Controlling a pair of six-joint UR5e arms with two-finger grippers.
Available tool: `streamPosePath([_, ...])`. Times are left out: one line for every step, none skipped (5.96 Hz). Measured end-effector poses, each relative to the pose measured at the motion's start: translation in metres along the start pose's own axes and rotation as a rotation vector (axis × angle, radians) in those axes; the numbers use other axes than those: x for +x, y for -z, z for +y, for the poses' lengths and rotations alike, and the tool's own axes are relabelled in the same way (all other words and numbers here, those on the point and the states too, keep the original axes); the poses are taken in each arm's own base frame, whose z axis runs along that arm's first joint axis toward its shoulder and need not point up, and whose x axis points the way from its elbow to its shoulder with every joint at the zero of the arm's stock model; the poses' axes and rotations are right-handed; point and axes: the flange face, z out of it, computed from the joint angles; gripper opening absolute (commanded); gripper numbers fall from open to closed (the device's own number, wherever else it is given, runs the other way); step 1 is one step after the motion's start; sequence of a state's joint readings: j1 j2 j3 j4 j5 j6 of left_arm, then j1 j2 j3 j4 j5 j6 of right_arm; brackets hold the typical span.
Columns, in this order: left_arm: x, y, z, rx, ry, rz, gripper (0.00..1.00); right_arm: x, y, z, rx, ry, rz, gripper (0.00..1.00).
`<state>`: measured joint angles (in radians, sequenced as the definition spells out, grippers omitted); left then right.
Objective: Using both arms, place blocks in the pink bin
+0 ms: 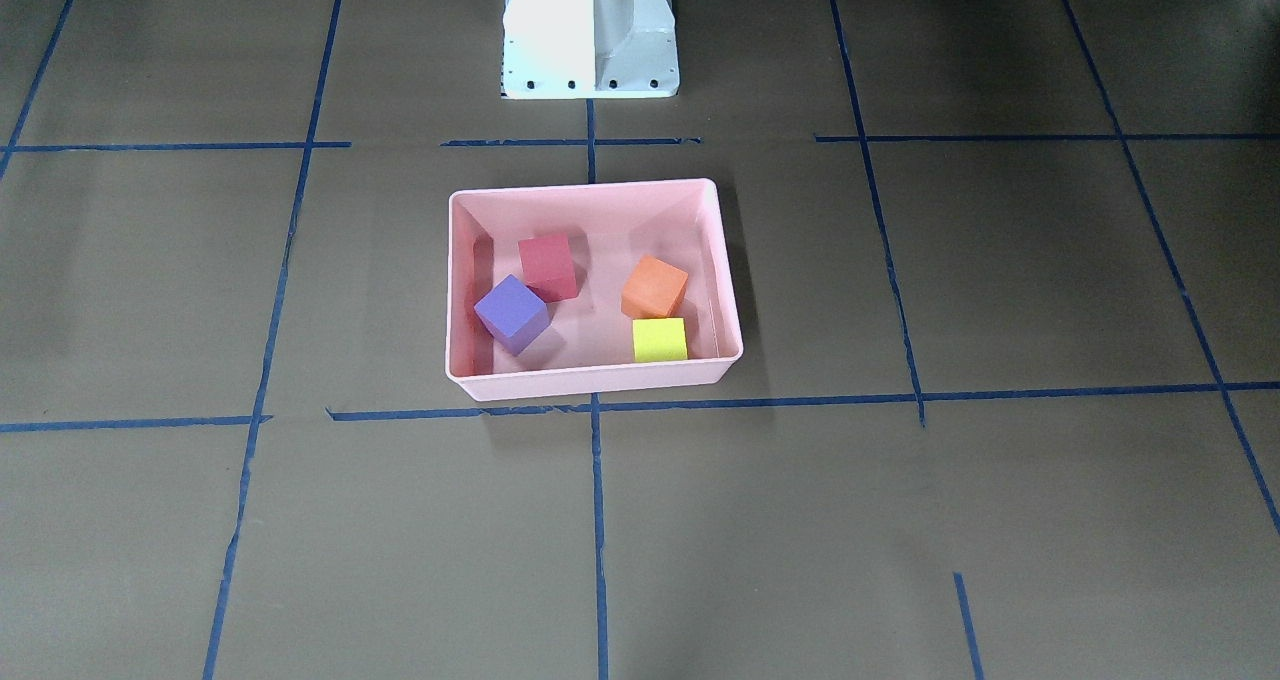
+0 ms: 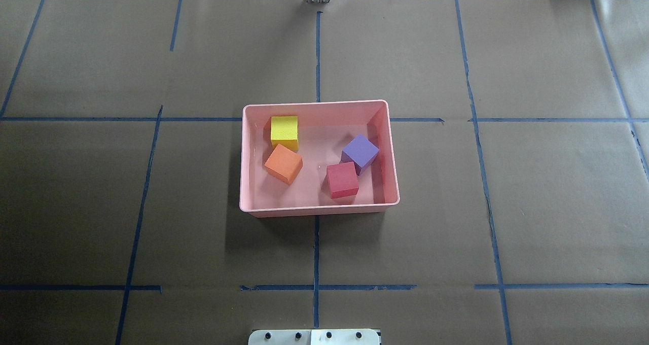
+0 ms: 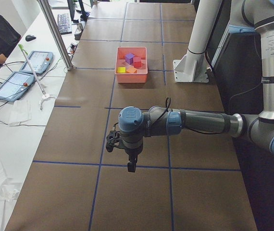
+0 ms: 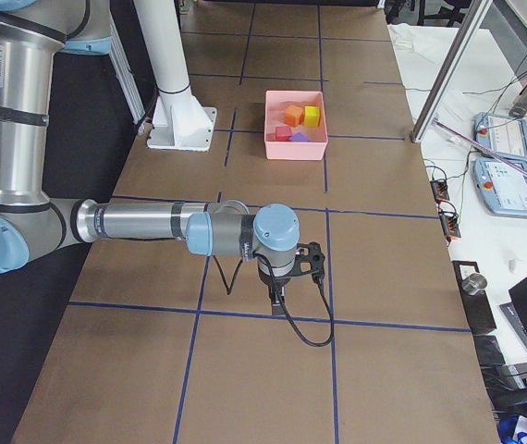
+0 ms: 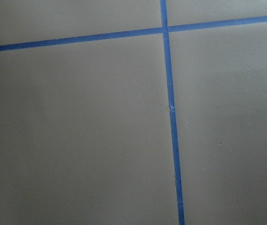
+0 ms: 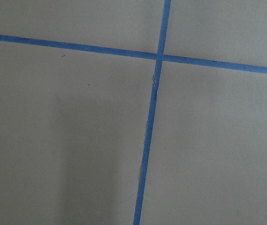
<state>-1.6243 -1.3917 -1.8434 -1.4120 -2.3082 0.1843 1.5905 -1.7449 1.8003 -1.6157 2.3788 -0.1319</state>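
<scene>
Overhead exterior: four foam cubes [image 2: 342, 179] lay in the pink plastic tub [image 2: 317, 212], well apart from my left gripper [image 3: 131, 166] and right gripper [image 4: 276, 298]; whether the fingers were open or closed, I could not tell.

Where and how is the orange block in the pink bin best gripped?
Probably from straight above: grip the orange block by the side faces toward the left wall of the pink bin and its open middle, turned to match the skew; the yellow block crowds the far face.

Four blocks [image 3: 130, 58] inside pink bin [image 3: 131, 78]
</scene>
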Motion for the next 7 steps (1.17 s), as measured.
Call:
streamPosePath([0.001,0.001,-0.001,0.002,-0.003,-0.001,1.00,0.000,-0.002,0.001,-0.004,-0.002,-0.001,1.00])
streamPosePath([0.002,0.000,-0.001,0.001,-0.006,0.000,1.00,0.001,-0.003,0.002,-0.006,-0.002,-0.002,1.00])
streamPosePath([0.002,-0.001,-0.001,-0.003,-0.005,0.001,1.00,0.001,-0.003,0.003,-0.007,0.001,-0.002,1.00])
streamPosePath([0.002,-0.006,0.000,-0.015,-0.004,0.003,1.00,0.001,-0.004,0.003,-0.009,0.004,-0.003,1.00])
streamPosePath([0.006,-0.014,-0.001,-0.034,-0.014,0.004,1.00,0.001,-0.005,0.003,-0.011,0.003,-0.003,1.00])
streamPosePath([0.012,-0.022,-0.003,-0.055,-0.029,0.007,1.00,0.002,-0.006,0.003,-0.013,0.001,-0.004,1.00])
streamPosePath([0.018,-0.026,-0.004,-0.067,-0.041,0.009,1.00,0.002,-0.006,0.004,-0.014,0.000,-0.004,1.00])
